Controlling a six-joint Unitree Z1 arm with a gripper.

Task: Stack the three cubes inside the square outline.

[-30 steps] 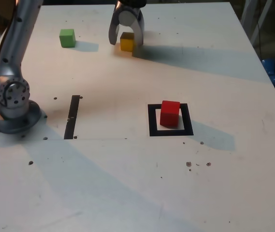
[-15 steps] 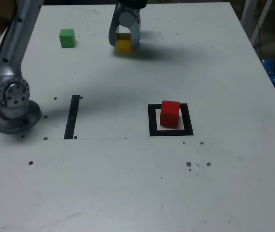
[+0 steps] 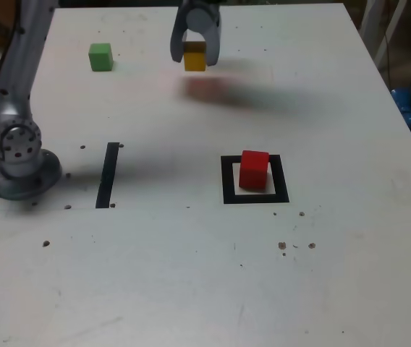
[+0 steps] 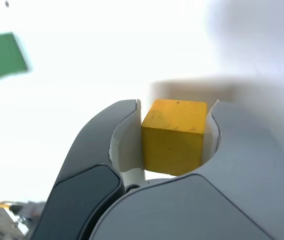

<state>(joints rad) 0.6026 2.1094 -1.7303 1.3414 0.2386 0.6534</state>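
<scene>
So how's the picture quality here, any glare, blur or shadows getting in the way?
Wrist view: the table is blown out to near white, the green cube is smeared, while the yellow cube in the tool is sharp. Exterior view: even light, a soft blurred shadow lies on the table under the tool.

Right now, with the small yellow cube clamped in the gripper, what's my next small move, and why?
Probably carry the yellow cube toward the small red cube, keeping it raised. The gripper is shut on it and its shadow sits apart on the white table, so it looks lifted. The red cube stands inside the thick black square outline, ready to be stacked on.
</scene>
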